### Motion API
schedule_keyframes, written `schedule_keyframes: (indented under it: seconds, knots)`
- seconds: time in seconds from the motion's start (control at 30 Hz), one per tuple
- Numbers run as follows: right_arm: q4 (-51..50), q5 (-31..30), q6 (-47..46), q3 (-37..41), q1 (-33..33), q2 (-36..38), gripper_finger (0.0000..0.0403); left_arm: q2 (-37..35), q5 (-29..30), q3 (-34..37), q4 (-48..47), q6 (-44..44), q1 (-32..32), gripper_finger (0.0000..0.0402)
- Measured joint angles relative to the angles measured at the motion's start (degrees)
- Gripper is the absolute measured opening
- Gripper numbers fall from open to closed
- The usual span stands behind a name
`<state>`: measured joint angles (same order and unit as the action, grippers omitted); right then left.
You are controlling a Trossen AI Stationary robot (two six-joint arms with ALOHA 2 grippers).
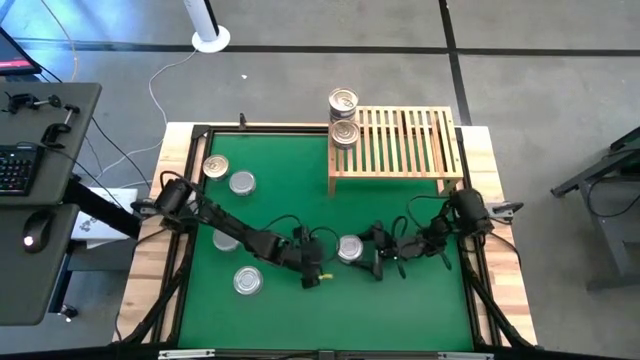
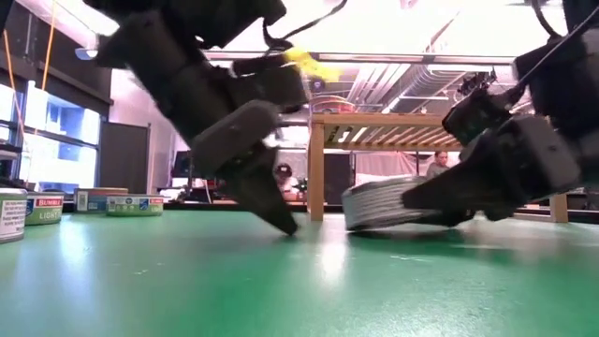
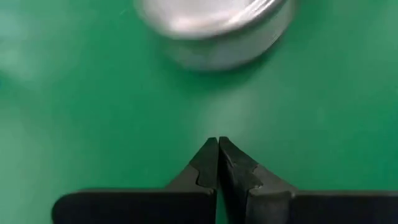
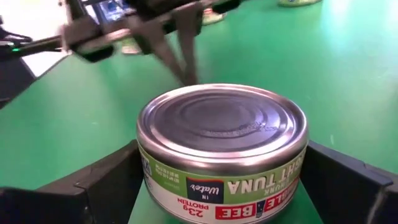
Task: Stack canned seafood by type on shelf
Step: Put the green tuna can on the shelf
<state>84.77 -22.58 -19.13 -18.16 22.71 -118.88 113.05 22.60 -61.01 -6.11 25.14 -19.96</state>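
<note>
A tuna tin [image 4: 222, 146] with a plain silver lid sits on the green mat [image 1: 280, 210] mid-table, between the fingers of my right gripper [image 4: 224, 171], which comes in from the right. My left gripper [image 3: 217, 149] is shut and empty. It points down at the mat just left of this tin [image 3: 214, 28], clear of it. The slatted wooden shelf [image 1: 400, 140] stands at the far right, with two tins [image 1: 343, 101] [image 1: 344, 132] on its left end. Several more tins [image 1: 215, 167] [image 1: 242, 183] [image 1: 247, 281] lie on the mat's left half. My right gripper holds the tuna tin by its side wall [image 4: 146, 168], one finger [image 4: 106, 183] on each opposite side with no gap showing. The fingers come nearly level from the table's right. The tin looks slightly tilted in the low view [image 2: 393, 204], low at the mat.
A further tin [image 1: 225, 241] lies partly under my left arm. Labelled tins [image 2: 131, 203] [image 2: 37, 208] show at the far left of the low view. Black frame rails [image 1: 180, 135] border the mat. A desk with keyboard and mouse stands beyond the table's left side.
</note>
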Motion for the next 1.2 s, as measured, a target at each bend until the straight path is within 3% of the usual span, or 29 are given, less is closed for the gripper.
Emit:
schedule_keyframes:
  seconds: [0.17,0.43,0.57,0.73,0.87,0.97,1.2]
  knots:
    - [-6.4,-3.6,0.2,2.0,1.8,8.4,0.0378,-0.8,5.2,0.2,-6.0,1.7,-0.5,0.0]
    - [-20.2,-10.9,7.2,0.9,5.5,27.1,0.0378,-0.8,7.5,0.4,-6.2,1.3,-0.4,0.0]
    - [-35.7,-15.4,10.8,-3.1,5.8,38.6,0.0378,-0.7,8.7,0.4,-6.3,1.1,-0.4,0.0]
    - [-63.6,-21.7,10.5,-10.1,2.9,54.5,0.0378,-0.6,11.3,0.5,-6.2,1.1,-0.9,0.0]
    - [-88.9,-26.3,5.8,-16.9,-3.1,64.6,0.0378,-0.5,14.1,0.5,-5.5,0.9,-1.4,0.0]
    - [-101.4,-28.0,3.8,-21.0,-10.4,69.1,0.0378,-0.4,16.9,0.5,-3.8,0.7,-1.5,0.0]
    - [-106.2,-23.7,6.5,-22.0,-33.5,72.6,0.0378,0.6,19.6,0.5,0.2,-1.3,-1.4,0.0]
